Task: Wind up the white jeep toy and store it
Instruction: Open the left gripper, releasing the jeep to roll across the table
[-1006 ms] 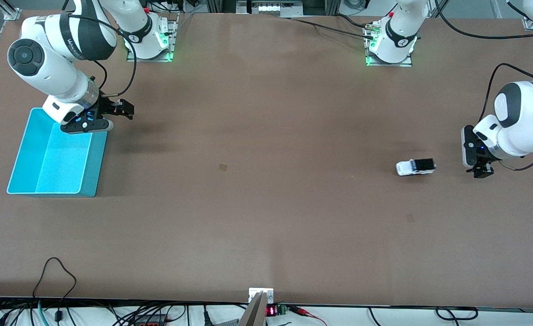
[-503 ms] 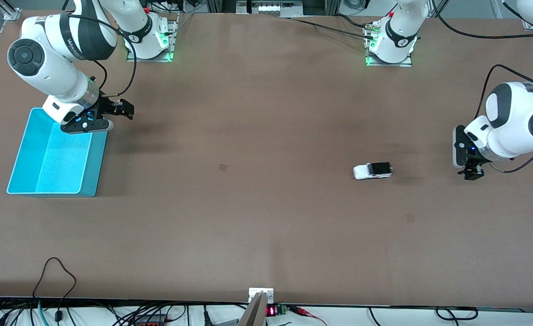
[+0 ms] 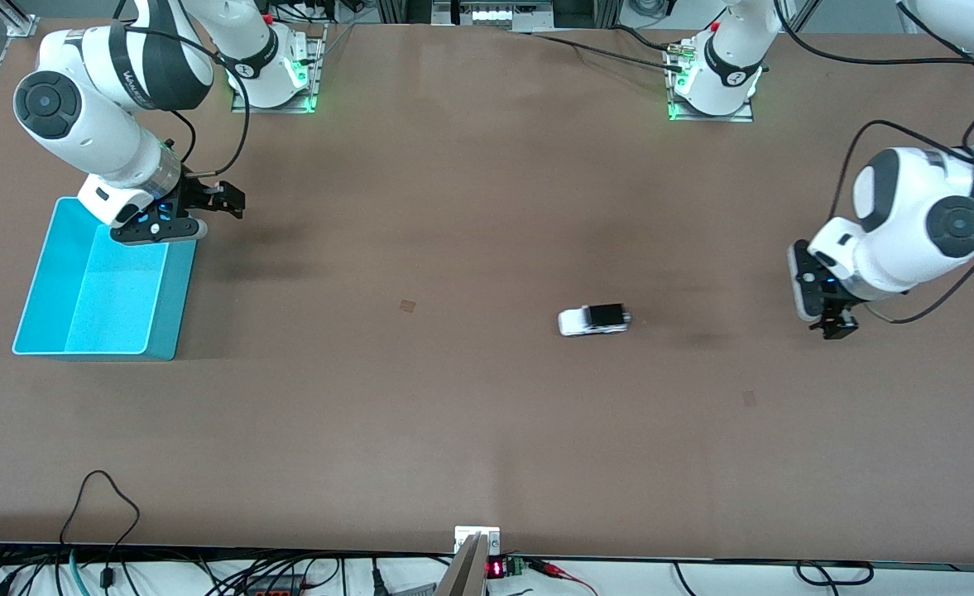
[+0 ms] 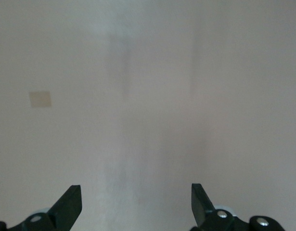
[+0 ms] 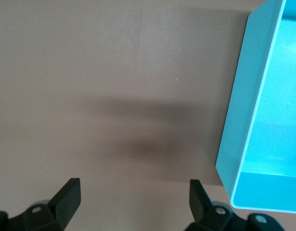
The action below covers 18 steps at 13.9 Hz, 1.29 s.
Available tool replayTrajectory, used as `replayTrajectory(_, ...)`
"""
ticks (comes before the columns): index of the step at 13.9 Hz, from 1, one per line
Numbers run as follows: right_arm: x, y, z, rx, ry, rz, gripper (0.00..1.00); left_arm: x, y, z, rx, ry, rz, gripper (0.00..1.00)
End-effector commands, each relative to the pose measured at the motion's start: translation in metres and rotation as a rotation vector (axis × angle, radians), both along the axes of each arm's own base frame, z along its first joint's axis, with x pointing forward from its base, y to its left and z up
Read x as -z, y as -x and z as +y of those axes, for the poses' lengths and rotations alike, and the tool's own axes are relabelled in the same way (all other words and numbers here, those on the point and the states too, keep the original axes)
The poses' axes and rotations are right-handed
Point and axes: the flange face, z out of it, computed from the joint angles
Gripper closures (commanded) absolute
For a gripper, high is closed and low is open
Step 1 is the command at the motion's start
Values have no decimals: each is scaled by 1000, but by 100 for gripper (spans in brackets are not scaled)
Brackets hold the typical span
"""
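From the front, the white jeep toy (image 3: 593, 319) sits on the table (image 3: 487, 414), on its wheels, between my two grippers. My left gripper (image 3: 836, 325) hangs over the table; my right gripper (image 3: 226, 199) waits just beside the turquoise bin (image 3: 164, 323). Both wrist views show my jaws spread wide, holding nothing.

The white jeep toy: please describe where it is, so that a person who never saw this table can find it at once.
On the brown table, look between the two arms, closer to the left arm's end. The white jeep toy stands alone there on bare surface, apart from the open left gripper. It is small, boxy, white with a black roof, unlike the large turquoise bin.
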Motion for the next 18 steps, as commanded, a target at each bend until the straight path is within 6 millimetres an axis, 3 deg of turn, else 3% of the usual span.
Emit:
replayTrajectory(1,-1,-3,2,9,-1,4,0,-6,0,-36,-124,-1,-10,0)
replayTrajectory(3,-1,-3,2,9,-1,4,0,-8,1,-56,-232,-8,-23,0)
replayTrajectory(5,-1,-3,2,8,0,4,0,-17,-2,-62,-389,3,-45,0)
replayTrajectory(13,-1,-3,2,-1,-1,6,0,-52,-21,-55,-1027,87,-93,0)
replayTrajectory(18,0,-3,2,-10,-2,8,0,-78,-22,-48,-1283,95,-145,0)
